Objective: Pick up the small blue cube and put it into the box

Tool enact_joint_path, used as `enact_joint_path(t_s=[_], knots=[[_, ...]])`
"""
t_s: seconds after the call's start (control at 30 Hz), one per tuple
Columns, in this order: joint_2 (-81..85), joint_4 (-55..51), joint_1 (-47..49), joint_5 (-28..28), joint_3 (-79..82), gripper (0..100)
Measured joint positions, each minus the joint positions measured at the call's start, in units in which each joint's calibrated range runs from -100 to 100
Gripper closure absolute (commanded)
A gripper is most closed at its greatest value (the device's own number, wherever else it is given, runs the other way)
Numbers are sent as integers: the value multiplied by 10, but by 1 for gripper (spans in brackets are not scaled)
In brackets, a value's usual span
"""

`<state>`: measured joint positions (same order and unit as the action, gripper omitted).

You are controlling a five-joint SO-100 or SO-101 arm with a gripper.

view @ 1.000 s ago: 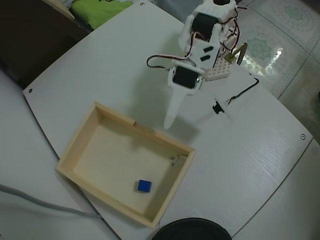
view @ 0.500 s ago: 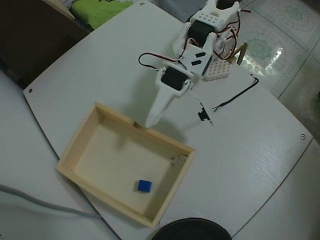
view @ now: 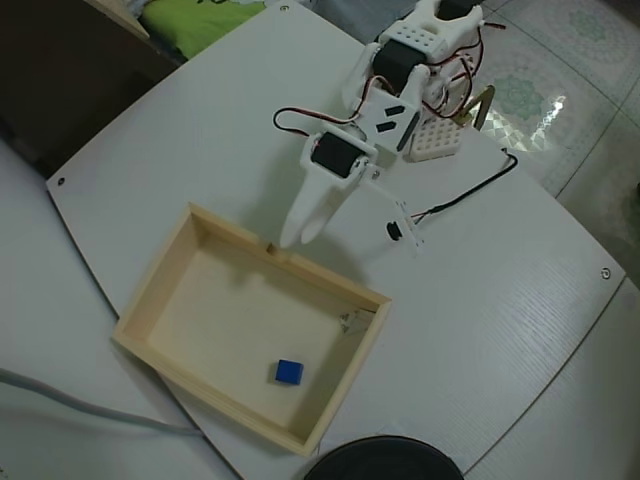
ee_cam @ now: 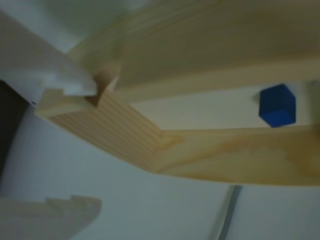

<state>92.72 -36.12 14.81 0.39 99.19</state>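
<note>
The small blue cube [view: 288, 372] sat flat on the floor of the box [view: 166, 356], toward the box's near-right corner in the overhead view, touching neither wall — so, judging by how things lay, the job read as done. My fingers [view: 302, 228] hung over the bench [view: 200, 130] just outside the box's far wall, beside the little notch in that wall's top edge, tips aimed down at the wood. They carried nothing. In the wrist view my fingers [ee_cam: 70, 150] stood spread, one white tip [ee_cam: 60, 80] above and one [ee_cam: 55, 215] below with open air between, and the box's notched corner [ee_cam: 107, 82] filled the gap beyond them. The cube [ee_cam: 277, 105] showed past that corner, resting inside on the pale bottom, well apart from me. Why parked there? My guess: outside the wall I could not knock the tray or nudge the cube. The wall was close under my tips, though, so any drop would have risked clipping the rim. A loose black cable [view: 455, 200] trailed across the bench on the far side of the box from the cube, near my arm's base, and a white perforated block [view: 435, 140] sat up there too, both clear of the box.
</note>
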Motion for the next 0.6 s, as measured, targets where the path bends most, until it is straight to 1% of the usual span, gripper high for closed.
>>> enact_joint_path(t_s=[0.1, 0.3, 0.5, 0.6], knots=[[0, 0, 0, 0, 0, 99], [0, -10, -1, 0, 0, 99], [0, -64, -1, 0, 0, 99], [0, -73, -1, 0, 0, 99]])
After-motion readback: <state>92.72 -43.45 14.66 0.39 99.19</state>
